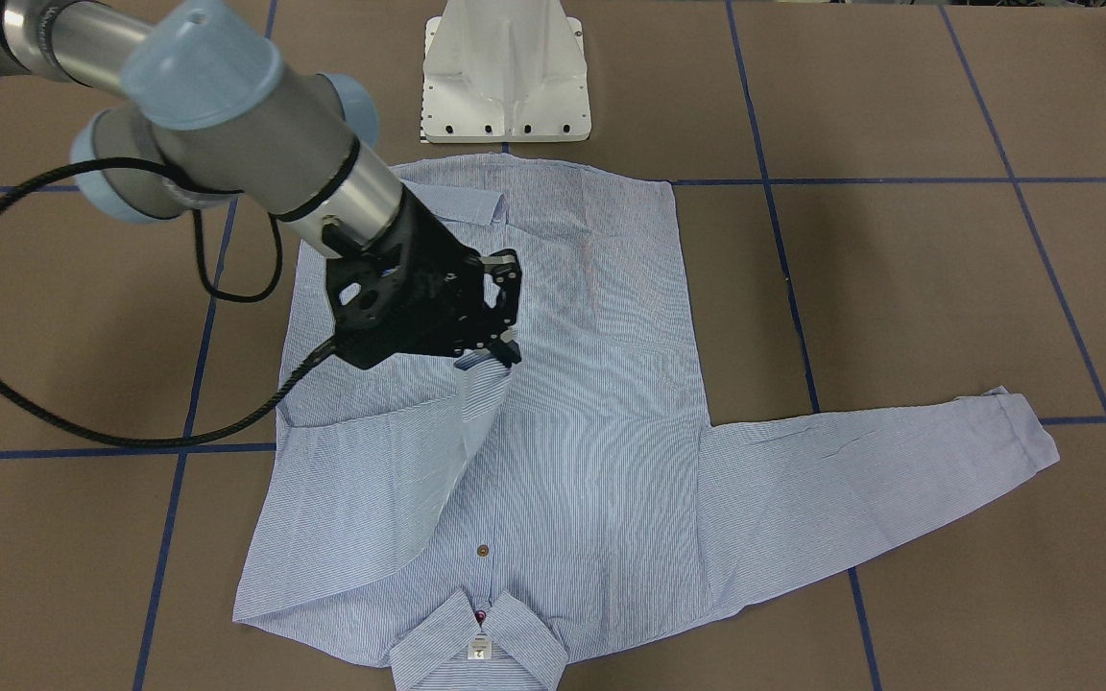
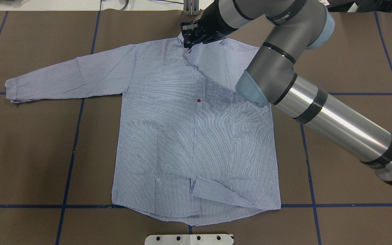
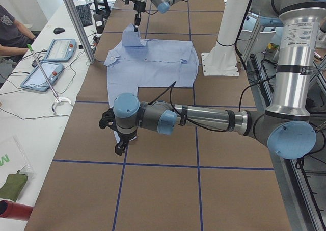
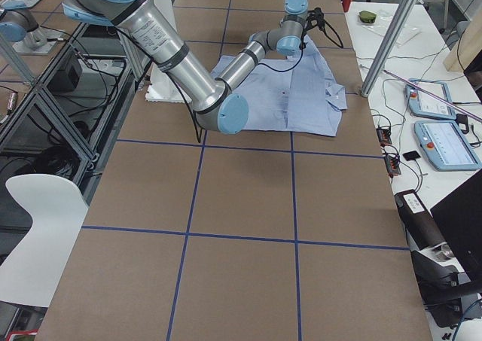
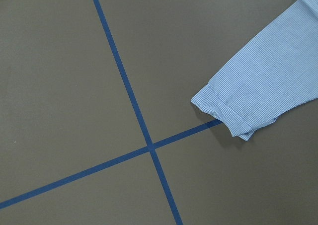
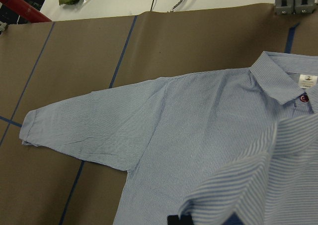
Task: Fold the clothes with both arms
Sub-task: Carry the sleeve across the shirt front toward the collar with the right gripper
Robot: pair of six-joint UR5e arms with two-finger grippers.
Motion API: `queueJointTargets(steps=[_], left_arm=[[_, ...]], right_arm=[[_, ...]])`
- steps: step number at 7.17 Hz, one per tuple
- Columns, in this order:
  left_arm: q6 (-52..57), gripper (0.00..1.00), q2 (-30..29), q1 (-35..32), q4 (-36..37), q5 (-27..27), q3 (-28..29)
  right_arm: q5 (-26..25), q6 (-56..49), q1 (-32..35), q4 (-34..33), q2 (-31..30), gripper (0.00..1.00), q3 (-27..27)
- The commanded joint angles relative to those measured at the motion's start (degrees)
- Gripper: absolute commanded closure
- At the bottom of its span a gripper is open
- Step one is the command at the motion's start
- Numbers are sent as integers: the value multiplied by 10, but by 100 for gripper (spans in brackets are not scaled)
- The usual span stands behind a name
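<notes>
Right gripper (image 1: 507,353) clamped on shirt (image 1: 591,432), collar (image 1: 481,638) far from pedestal (image 1: 505,77), free sleeve (image 1: 879,470) outstretched leftward

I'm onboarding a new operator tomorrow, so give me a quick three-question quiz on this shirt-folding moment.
1. True or false: the right gripper is pinching fabric of the shirt.
2. Which sleeve lies stretched out flat on the table? A) the one on the robot's left B) the one on the robot's right C) both
3. Fill in: the left wrist camera looks down on the sleeve's ____.
Key: 1 true; 2 A, the left sleeve; 3 cuff.
</notes>
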Motion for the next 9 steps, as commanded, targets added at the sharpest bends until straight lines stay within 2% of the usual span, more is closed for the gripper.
queueJointTargets(steps=[1,2,3,4,5,7,8,9], left_arm=[[-1,1,0,0,2,0,1],[-1,1,0,0,2,0,0],[-1,1,-1,1,2,0,1],[-1,1,-2,1,4,-7,0],[-3,1,-2,1,5,-17,1],[-78,1,-7,3,-7,-19,-3],[-104,1,-7,8,-36,-17,4],[-181,1,-5,37,-100,-14,19]], right_arm=[[-63,-3,-60,2,36,100,-71],[-88,-3,-78,2,77,100,-135],[-130,-8,-98,3,108,2,-184],[-211,-12,-135,4,113,0,-199],[-223,-15,-142,3,113,0,-199],[-221,-15,-138,-2,109,0,-194],[-192,-15,-122,-36,94,0,-172],[-156,-16,-94,-97,74,0,-127]])
